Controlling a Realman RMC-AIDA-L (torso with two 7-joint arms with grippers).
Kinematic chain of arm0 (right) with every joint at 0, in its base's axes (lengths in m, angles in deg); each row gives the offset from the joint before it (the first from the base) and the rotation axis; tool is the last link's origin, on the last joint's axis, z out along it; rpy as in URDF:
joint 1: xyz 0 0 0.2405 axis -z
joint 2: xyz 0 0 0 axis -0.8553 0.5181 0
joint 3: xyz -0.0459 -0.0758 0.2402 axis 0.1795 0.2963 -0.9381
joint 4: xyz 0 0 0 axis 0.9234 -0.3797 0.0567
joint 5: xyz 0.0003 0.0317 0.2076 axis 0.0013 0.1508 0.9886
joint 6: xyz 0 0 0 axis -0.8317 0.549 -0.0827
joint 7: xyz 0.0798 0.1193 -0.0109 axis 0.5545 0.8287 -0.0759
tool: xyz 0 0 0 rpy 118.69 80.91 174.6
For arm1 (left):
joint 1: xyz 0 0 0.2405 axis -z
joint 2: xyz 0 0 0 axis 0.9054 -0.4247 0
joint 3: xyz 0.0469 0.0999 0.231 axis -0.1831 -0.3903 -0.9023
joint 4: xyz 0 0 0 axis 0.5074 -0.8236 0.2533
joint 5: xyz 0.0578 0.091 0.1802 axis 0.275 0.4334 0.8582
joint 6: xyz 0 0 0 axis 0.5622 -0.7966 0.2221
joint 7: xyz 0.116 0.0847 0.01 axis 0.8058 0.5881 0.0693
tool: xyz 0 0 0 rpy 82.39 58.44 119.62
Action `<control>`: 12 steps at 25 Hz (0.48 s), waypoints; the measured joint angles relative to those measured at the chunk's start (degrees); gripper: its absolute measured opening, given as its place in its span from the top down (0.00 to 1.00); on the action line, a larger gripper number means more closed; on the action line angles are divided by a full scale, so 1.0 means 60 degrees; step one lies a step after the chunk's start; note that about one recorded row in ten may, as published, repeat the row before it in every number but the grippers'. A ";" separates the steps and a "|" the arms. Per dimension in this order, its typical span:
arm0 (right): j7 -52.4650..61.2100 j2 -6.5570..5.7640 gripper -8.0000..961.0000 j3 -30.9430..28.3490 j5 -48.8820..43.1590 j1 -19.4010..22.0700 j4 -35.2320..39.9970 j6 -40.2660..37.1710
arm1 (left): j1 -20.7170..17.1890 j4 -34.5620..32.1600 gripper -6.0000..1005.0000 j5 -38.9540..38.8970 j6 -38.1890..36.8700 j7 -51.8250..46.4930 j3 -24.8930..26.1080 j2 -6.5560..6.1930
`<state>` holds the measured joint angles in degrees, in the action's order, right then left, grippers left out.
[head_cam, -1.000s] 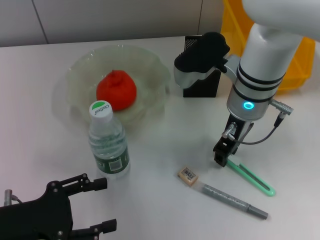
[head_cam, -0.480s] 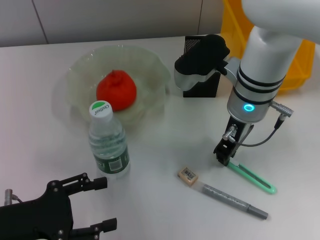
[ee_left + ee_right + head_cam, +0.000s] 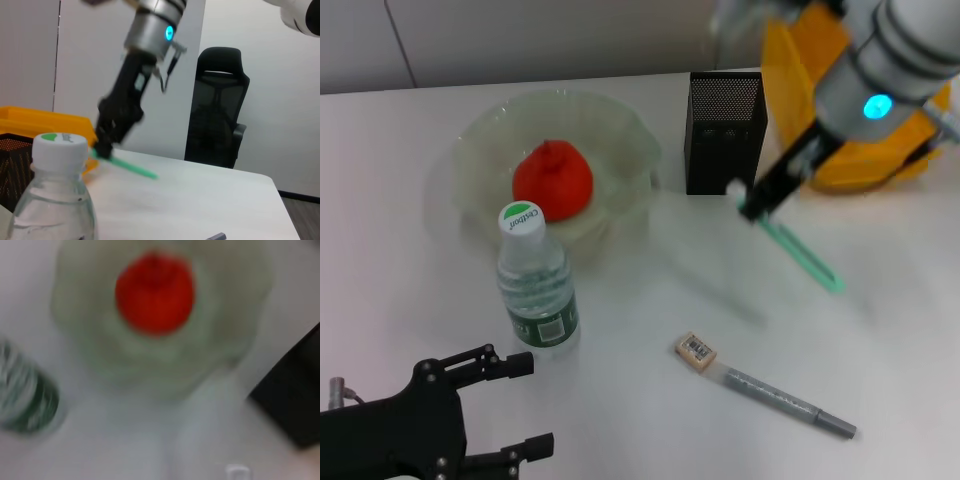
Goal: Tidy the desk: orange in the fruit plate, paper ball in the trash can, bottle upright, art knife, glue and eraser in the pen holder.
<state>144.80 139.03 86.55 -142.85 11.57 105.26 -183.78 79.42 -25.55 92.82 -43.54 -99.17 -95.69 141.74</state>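
Observation:
My right gripper is shut on one end of the green art knife and holds it in the air, slanted, just right of the black mesh pen holder. The knife also shows in the left wrist view. The orange lies in the clear fruit plate. The water bottle stands upright in front of the plate. The eraser and the grey glue stick lie on the table near the front. My left gripper is open and empty at the front left. No paper ball is in view.
A yellow bin stands at the back right behind the right arm. The white table is bare between the bottle and the eraser. The right wrist view shows the orange, the bottle and the pen holder, blurred.
My right gripper has lifted the green art knife off the table and swung it up and back towards the pen holder. The left arm has not moved.

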 joint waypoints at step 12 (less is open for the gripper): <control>-0.1513 0.0035 0.81 -0.0949 0.0002 0.0588 0.1927 0.2644 | 0.0022 -0.0001 0.22 -0.0065 0.0085 0.0008 0.0056 0.0092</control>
<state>135.72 139.24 80.86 -142.84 15.09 116.83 -167.92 79.55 -25.55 92.44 -43.03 -99.13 -95.35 142.29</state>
